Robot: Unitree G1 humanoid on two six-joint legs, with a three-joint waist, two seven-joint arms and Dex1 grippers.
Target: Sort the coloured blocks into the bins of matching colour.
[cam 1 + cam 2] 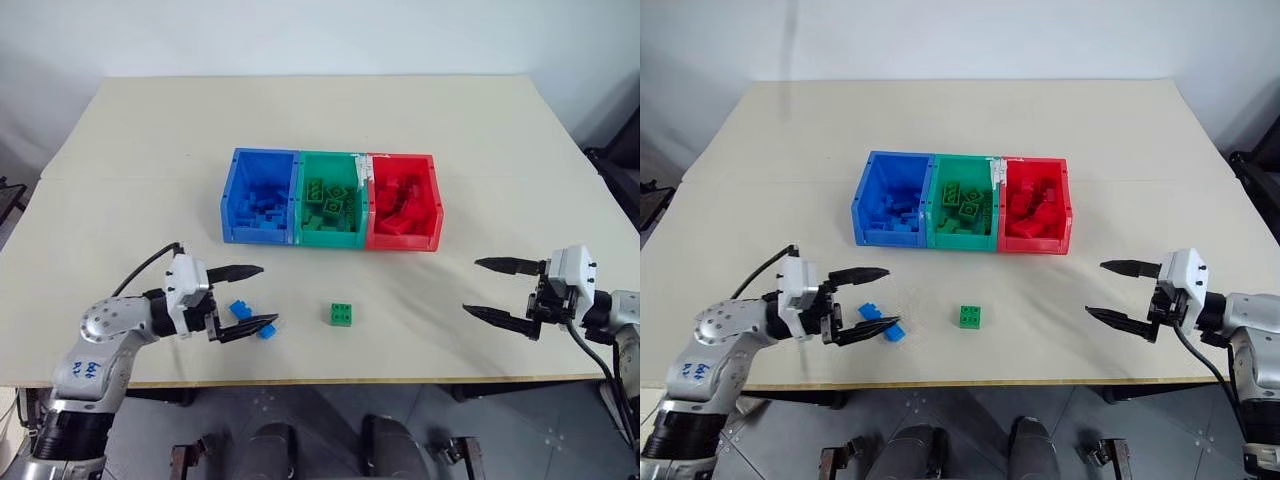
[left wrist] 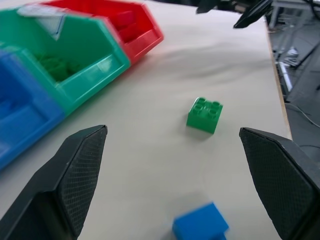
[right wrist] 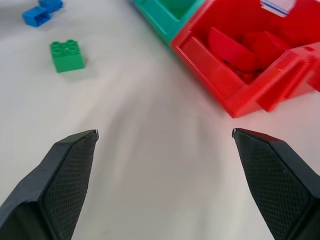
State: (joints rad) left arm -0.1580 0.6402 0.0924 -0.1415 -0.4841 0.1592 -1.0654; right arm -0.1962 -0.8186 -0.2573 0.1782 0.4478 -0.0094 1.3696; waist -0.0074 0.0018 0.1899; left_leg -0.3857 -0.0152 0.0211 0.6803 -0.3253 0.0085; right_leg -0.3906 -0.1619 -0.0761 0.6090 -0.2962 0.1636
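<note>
Three joined bins sit mid-table: the blue bin [image 1: 260,195] holds a heap of blue bricks, the green bin [image 1: 331,200] a pile of green ones, and the red bin [image 1: 404,202] a cluster of red pieces. Three blocks lie loose on the table [image 1: 480,140] in front of them: a green block [image 1: 341,314] and, to its left, two blue blocks [image 1: 240,309] lying close together. The left gripper [image 1: 252,297] hangs with jaws wide apart around the blue pair, gripping nothing, while the right gripper [image 1: 482,288] hovers empty and spread off to the right, well clear of the bins
</note>
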